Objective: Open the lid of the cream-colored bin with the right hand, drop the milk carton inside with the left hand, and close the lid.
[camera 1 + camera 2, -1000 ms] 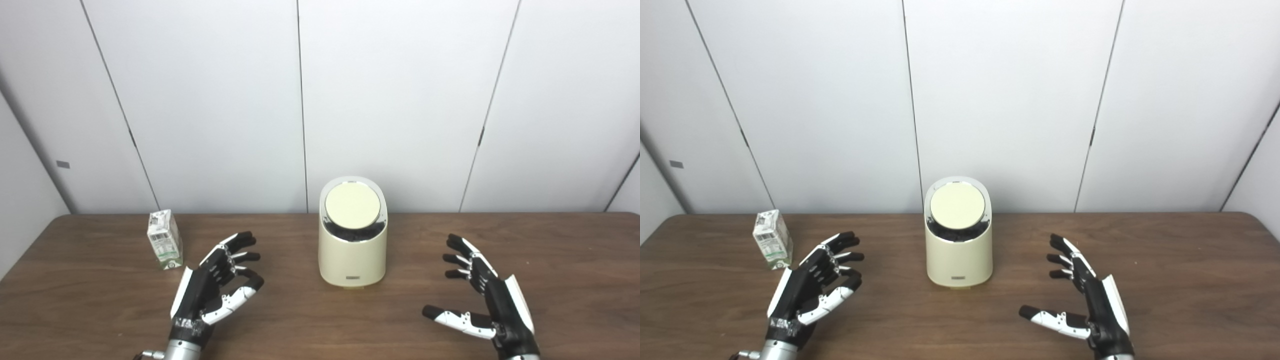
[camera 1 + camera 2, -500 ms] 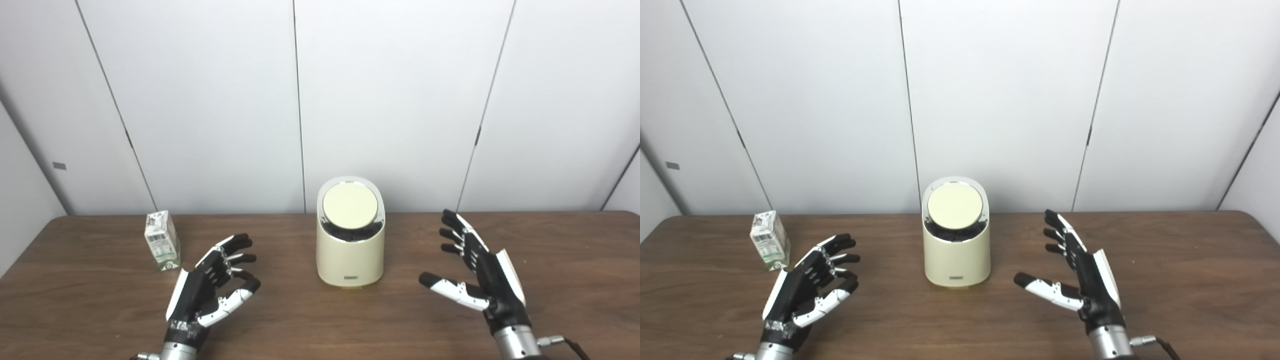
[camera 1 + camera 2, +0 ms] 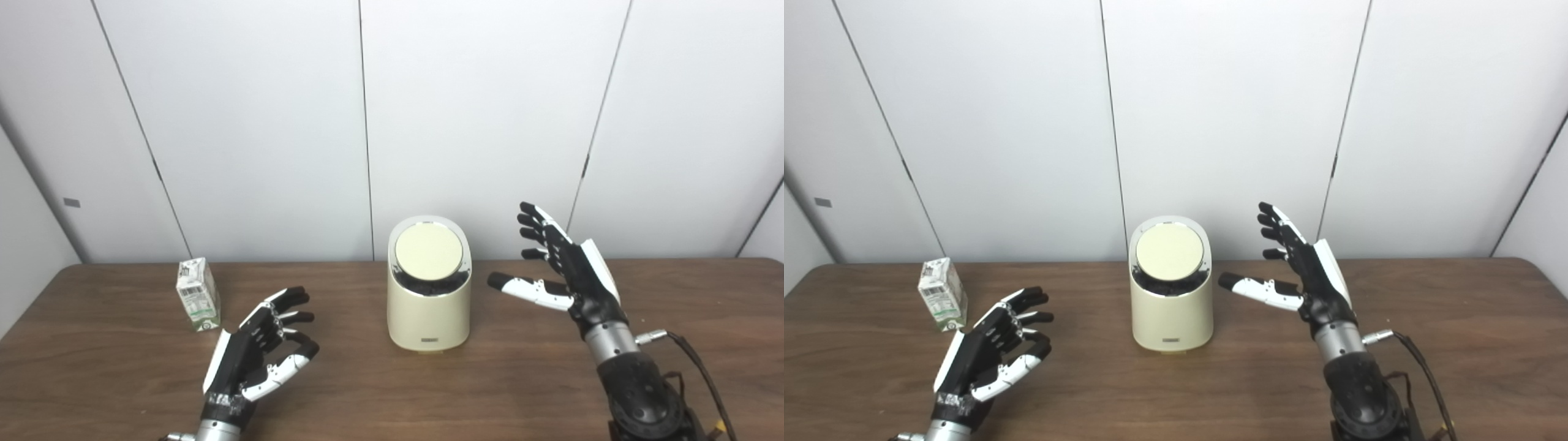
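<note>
Left hand [image 3: 254,355] low near the bottom edge, palm turned inward, fingers [image 3: 288,303] loosely curled and spread, thumb angled across; holds nothing. Left forearm barely in view. Right hand [image 3: 572,269] raised higher, empty, fingers [image 3: 536,223] splayed and pointing up and away, thumb [image 3: 523,288] stretched sideways toward centre. Right wrist metallic, dark forearm rising from the bottom right corner, a cable trailing off it.

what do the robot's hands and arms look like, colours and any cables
Both hands are black with white plates on the back and white thumb segments tipped in black. The left hand ends in a silver wrist. The right hand sits on a silver wrist cuff above a black forearm, with a metal plug and a black cable running off the wrist.
</note>
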